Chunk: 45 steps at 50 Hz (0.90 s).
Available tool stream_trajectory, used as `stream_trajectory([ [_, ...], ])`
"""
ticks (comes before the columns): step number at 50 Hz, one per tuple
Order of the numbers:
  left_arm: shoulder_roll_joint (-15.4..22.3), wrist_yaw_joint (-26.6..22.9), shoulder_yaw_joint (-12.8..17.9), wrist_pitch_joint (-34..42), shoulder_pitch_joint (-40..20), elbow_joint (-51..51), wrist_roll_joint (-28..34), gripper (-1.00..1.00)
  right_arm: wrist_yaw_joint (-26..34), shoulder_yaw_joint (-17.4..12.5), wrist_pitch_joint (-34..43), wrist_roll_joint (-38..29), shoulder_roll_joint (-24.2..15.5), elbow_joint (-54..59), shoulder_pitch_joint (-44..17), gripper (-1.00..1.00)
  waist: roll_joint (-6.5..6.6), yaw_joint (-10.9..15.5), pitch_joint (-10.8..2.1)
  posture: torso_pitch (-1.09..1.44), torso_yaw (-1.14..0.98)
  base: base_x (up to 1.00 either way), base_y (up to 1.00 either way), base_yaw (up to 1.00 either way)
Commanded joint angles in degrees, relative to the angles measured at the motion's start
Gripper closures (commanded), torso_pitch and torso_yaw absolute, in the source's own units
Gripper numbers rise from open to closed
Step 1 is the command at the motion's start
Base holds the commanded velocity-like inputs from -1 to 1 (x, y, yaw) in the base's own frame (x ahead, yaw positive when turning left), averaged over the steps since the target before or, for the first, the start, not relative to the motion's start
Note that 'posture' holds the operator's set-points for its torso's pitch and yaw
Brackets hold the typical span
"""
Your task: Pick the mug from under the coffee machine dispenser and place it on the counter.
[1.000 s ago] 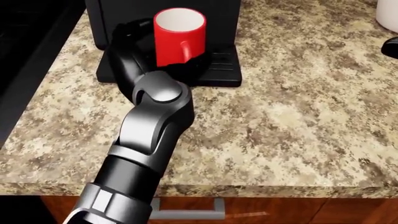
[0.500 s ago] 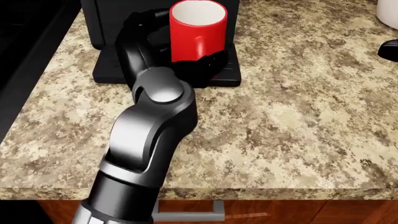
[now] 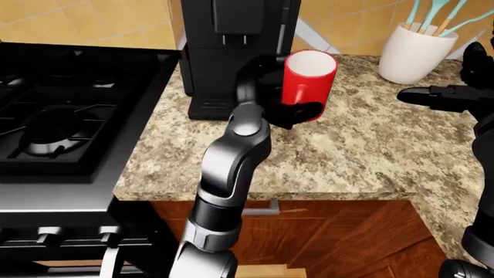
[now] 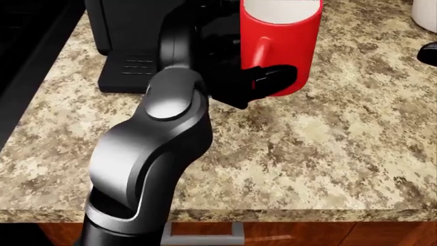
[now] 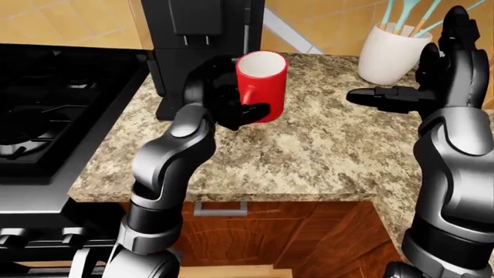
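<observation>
Counter [image 3: 363, 156]: speckled granite, filled the middle and right of the left-eye view, wooden cabinet fronts below it.
Stove [image 3: 54, 121]: black gas hob, left side of the left-eye view, butted against the counter's left edge.
Coffee machine [image 3: 224, 52]: black, upper centre of the left-eye view, stood on the counter next to the stove; its drip base showed at the upper left of the head view.
My left arm [image 4: 153, 154]: rose from the bottom of the head view toward the top centre.
My right hand [image 5: 401, 98]: raised at the right of the right-eye view, fingers pointing left, holding nothing, above the counter's right part.
Utensil jar [image 3: 413, 52]: white, upper right of the left-eye view, teal handles sticking out of it.
Mug [image 4: 280, 46]: red outside, white inside, upright; it sat just right of the machine and clear of the dispenser, lifted off the granite as far as I could judge.
My left hand [image 4: 256, 82]: black fingers clamped round the mug's lower body, one finger [image 4: 273, 74] across its near face by the handle.
</observation>
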Motion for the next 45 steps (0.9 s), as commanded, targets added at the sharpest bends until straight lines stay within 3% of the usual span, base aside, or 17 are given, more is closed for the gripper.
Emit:
stream_trajectory([
  [1, 0.19, -1.13, -0.11, -1.96, -1.88, -3.27, -1.07, 1.00, -0.13, -0.84, -1.64, -0.22, -1.15, -1.60, -1.45, -1.00, -0.55, 0.06, -1.59, 0.00, 0.00, 0.00, 0.00, 0.00],
  [22, 4.59, -8.94, -1.07, 2.83, 8.56, -15.94, 0.93, 1.00, -0.05, -0.74, -1.27, -0.40, -0.85, -2.12, -1.46, -1.00, -0.18, 0.07, -1.54, 0.00, 0.00, 0.00, 0.00, 0.00],
  [34, 5.19, -14.01, -2.19, -1.99, 16.52, -16.65, 5.48, 1.00, -0.13, -0.73, -1.20, -0.26, -1.02, -1.99, -1.68, -1.00, -0.07, 0.13, -1.70, 0.00, 0.00, 0.00, 0.00, 0.00],
  [45, 4.73, -15.56, -2.18, -2.62, 18.54, -18.48, 6.57, 1.00, -0.02, -0.70, -1.33, -0.41, -0.91, -2.02, -1.53, -1.00, -0.06, 0.20, -1.74, 0.00, 0.00, 0.00, 0.00, 0.00],
])
